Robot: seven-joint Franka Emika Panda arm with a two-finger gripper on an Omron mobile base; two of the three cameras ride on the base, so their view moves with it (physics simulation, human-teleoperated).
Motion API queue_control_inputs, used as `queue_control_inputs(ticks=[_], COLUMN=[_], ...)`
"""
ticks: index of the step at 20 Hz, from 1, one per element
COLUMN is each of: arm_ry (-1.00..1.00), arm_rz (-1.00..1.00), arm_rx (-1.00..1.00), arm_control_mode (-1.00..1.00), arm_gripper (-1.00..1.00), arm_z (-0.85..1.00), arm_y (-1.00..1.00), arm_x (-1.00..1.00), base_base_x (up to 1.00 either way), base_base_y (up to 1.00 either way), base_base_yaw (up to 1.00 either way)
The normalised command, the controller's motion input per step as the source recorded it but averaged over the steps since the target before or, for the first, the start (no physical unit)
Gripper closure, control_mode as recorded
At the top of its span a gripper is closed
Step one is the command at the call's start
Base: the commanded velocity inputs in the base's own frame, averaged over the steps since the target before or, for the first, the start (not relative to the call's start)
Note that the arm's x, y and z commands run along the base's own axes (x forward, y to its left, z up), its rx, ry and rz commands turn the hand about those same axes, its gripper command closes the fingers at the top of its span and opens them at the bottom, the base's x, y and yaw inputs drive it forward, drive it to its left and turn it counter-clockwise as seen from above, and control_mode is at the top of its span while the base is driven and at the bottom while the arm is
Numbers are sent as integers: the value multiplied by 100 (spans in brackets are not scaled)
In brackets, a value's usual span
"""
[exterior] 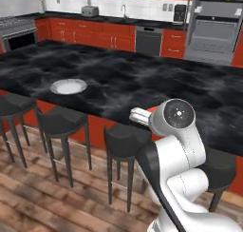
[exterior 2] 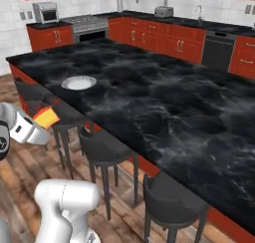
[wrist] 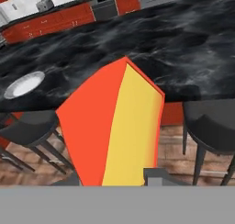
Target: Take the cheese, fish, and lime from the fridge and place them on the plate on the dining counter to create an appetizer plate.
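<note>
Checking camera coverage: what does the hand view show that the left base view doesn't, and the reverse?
Hand view: the cheese, an orange-yellow wedge with a red side, held in the gripper up close.

Left base view: the open fridge at the far right and the stove at the far left; the cheese is not visible past the arm.

Both: the bare plate on the black dining counter, black stools below it, and red cabinets behind.
</note>
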Motion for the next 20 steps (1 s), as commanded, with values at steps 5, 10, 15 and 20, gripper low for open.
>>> queue_control_inputs(ticks=[5,10,15,20], arm_ry=[0,0,0,0], arm_rz=[0,0,0,0], arm_rx=[0,0,0,0], arm_control_mode=[100,100,100,100], arm_gripper=[100,100,100,100], arm_z=[0,0,0,0], arm_y=[0,0,0,0], arm_x=[0,0,0,0], base_base_x=[72,70,67,57], base_base_y=[100,100,100,100], base_base_yaw=[-32,-33,-33,-35])
